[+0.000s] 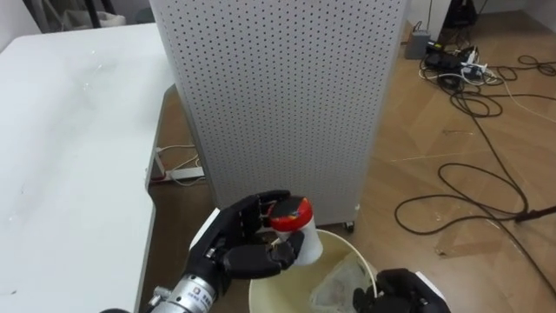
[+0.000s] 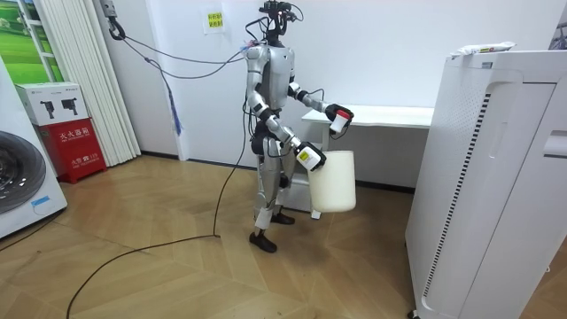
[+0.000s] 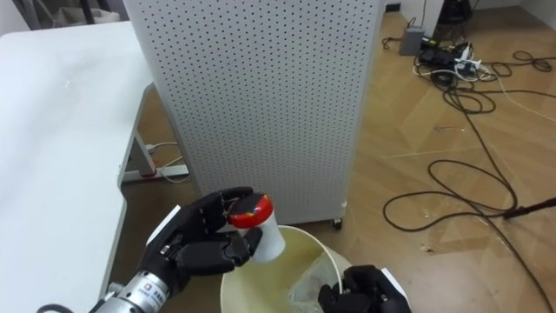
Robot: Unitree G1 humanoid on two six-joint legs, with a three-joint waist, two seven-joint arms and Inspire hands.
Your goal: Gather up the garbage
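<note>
My left hand (image 1: 236,248) is shut on a white bottle with a red cap (image 1: 295,228), held tilted over the far left rim of a white bin (image 1: 347,248). A crumpled clear wrapper lies inside the bin. My right hand (image 1: 404,294) grips the bin's rim at the lower right, fingers curled over it. In the room view I stand beside the white table, the bottle (image 2: 337,118) raised in front of my chest and the bin (image 2: 333,182) hanging at waist height from my right hand (image 2: 306,158).
A tall white perforated cabinet (image 1: 278,96) stands straight ahead, close behind the bin. The white table (image 1: 69,148) runs along my left. A power strip (image 1: 182,172) lies under its edge. Black cables (image 1: 486,174) loop over the wooden floor at right.
</note>
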